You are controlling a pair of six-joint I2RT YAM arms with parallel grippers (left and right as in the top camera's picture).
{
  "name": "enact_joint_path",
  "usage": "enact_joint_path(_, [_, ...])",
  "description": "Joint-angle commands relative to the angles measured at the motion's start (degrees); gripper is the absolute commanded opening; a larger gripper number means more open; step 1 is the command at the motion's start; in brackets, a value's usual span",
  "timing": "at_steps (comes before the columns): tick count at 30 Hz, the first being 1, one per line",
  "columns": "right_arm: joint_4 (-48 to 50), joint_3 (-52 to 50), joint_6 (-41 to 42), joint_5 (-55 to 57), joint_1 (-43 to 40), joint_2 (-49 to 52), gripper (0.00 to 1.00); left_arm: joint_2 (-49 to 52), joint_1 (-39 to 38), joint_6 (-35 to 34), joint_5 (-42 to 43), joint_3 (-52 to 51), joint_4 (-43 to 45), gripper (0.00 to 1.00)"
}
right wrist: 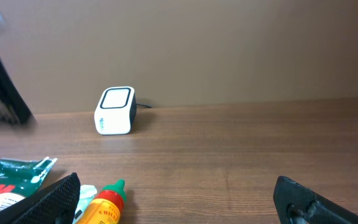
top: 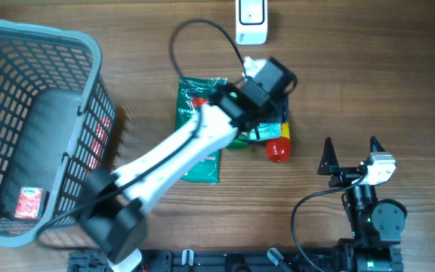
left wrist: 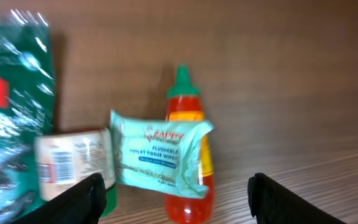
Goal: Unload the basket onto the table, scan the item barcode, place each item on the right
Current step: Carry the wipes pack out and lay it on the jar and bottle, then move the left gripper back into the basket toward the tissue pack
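Note:
A pale green wipes pack [left wrist: 160, 155] lies across a red sauce bottle [left wrist: 188, 186] with a green cap. Beside them lies a jar with a barcode label [left wrist: 73, 165], next to a green bag [left wrist: 11, 112]. My left gripper [left wrist: 176, 205] hovers above this pile, open, with nothing held between its black fingers [left wrist: 82, 199]. From overhead it sits over the items [top: 266, 121], near the bottle [top: 279, 147] and the bag [top: 198, 128]. The white scanner [top: 251, 21] stands at the table's far edge, also in the right wrist view [right wrist: 115, 111]. My right gripper [top: 351, 155] stands open to the right, empty [right wrist: 179, 211].
A grey wire basket [top: 89, 53] stands at the left with a small red packet [top: 27, 202] inside. My left gripper's black cable [top: 195, 30] loops above the table behind the bag. Bare wood lies between the pile and the right arm.

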Motion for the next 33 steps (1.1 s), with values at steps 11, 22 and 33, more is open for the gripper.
enact_joint_path(11, [0.24, -0.07, -0.72, -0.72, -0.04, -0.35, 1.0, -23.5, 22.43, 2.05, -14.6, 6.29, -9.92, 0.84])
enact_joint_path(22, [0.24, -0.07, -0.72, -0.72, -0.04, -0.35, 1.0, -27.93, 52.61, -0.96, -13.42, 6.29, -20.17, 0.95])
enact_joint_path(33, [0.26, -0.07, -0.72, -0.72, -0.04, -0.35, 1.0, -25.66, 73.53, -22.67, -8.79, 6.23, -30.03, 1.0])
